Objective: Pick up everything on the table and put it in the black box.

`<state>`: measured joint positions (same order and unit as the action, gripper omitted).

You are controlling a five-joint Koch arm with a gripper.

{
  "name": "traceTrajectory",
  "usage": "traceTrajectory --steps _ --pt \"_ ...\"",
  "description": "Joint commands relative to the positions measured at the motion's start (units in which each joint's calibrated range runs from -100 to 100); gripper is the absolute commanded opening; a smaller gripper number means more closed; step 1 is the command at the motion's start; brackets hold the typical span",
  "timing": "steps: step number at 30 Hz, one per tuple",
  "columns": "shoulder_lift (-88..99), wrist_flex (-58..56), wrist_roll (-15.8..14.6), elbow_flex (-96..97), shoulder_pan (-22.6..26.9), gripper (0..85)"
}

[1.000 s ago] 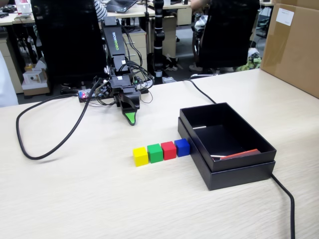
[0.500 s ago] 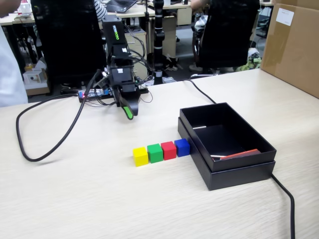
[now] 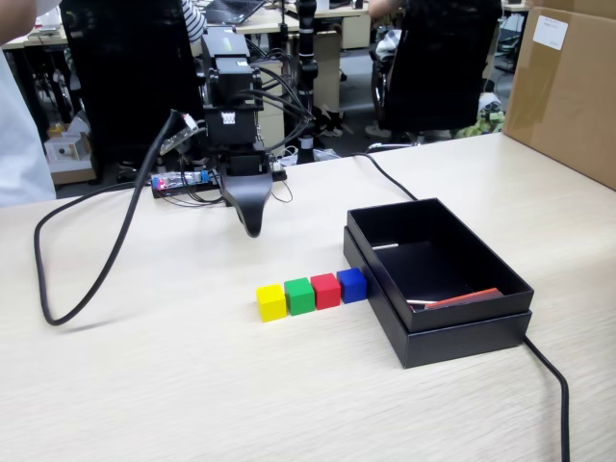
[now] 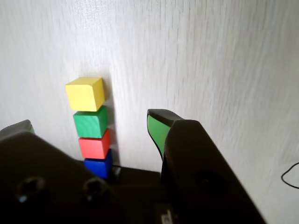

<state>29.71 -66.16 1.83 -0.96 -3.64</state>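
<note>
Between the parted gripper (image 4: 88,126) jaws in wrist view, four cubes (image 4: 92,129) in a row, untouched

Beyond the desk edge the fixed view shows an office. Two black chair backs stand behind the desk, one (image 3: 130,72) at upper left and one (image 3: 450,60) at upper right. Between them rises a black pole (image 3: 307,67), with a light wood drawer unit (image 3: 265,82) beside it. Further desks (image 3: 260,21) of the same pale wood run along the top edge. The floor (image 3: 358,91) is dark grey. A big brown carton (image 3: 568,82) with a white label stands at the right edge. A person in white (image 3: 19,144) shows partly at the far left. The light is even and soft, with faint shadows.
</note>
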Motion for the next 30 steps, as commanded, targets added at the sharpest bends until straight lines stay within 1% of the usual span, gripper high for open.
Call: traceTrajectory --steps 1,4,6,16,28,30 --pt "-8.08 -4.2 0.34 -11.92 -0.05 47.2" --pt "-15.31 -4.64 0.34 -18.35 0.05 46.9" --pt "-19.44 -4.98 0.54 -21.62 0.05 44.5" --pt "-36.31 -6.28 0.54 -29.59 -0.1 44.7" --pt "-46.4 -6.36 0.05 -33.49 0.2 44.3" --pt "-46.86 -6.45 -0.15 -33.58 0.2 40.7"
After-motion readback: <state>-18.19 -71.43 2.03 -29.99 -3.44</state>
